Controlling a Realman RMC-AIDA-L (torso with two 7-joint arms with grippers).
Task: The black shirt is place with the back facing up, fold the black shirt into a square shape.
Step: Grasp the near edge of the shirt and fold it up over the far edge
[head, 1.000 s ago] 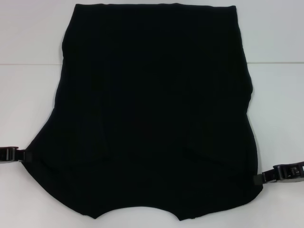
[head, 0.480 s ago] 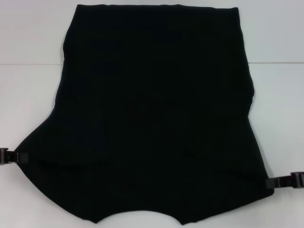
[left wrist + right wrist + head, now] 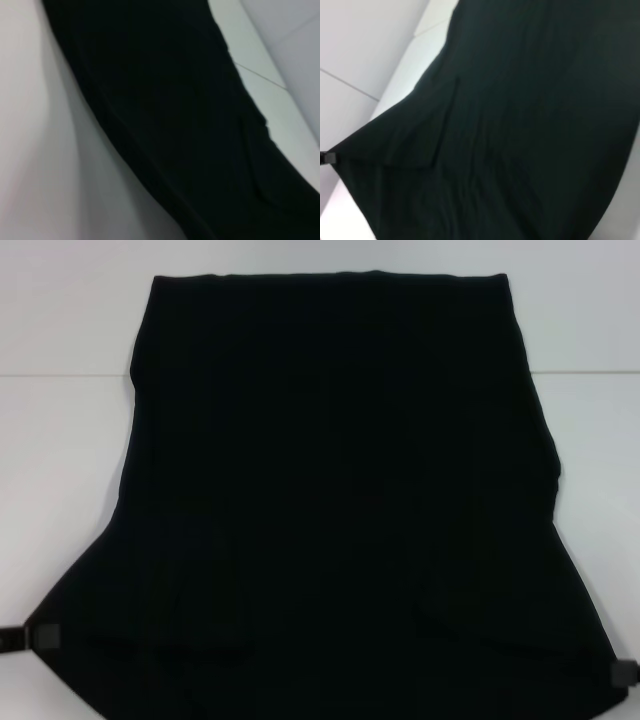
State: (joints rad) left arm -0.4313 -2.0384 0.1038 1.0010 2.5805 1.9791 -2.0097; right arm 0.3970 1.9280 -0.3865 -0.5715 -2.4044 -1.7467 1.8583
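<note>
While both arms hold the shirt (image 3: 340, 490) by its near corners, my main worry is a slip: the cloth is stretched between two small pinches at the near edge, and if one lets go, that side would drop and the fold would land crooked. I also judge that uneven lift could skew the fold, since the near left corner sits a little farther from me than the near right one and the stretch is not quite symmetric. Nearest to me on the left, the left gripper (image 3: 40, 637) is pinched onto the shirt's near left corner, with only a grey pad and a bit of its black body showing at the left edge of the head view. On the right, the right gripper (image 3: 623, 673) is clamped on the near right corner, and again I see only a grey tip against the black cloth. I cannot read how wide either set of fingers stands beyond being closed on fabric. Further out, the shirt narrows from this wide, tensioned near edge to a straighter body, with faint creases near the middle and a small pucker on its right side. Its far edge lies flat and square on the table (image 3: 70, 440), near the far wall. No lettering shows on the upper face. My left wrist view shows only black cloth crossing the white surface.
</note>
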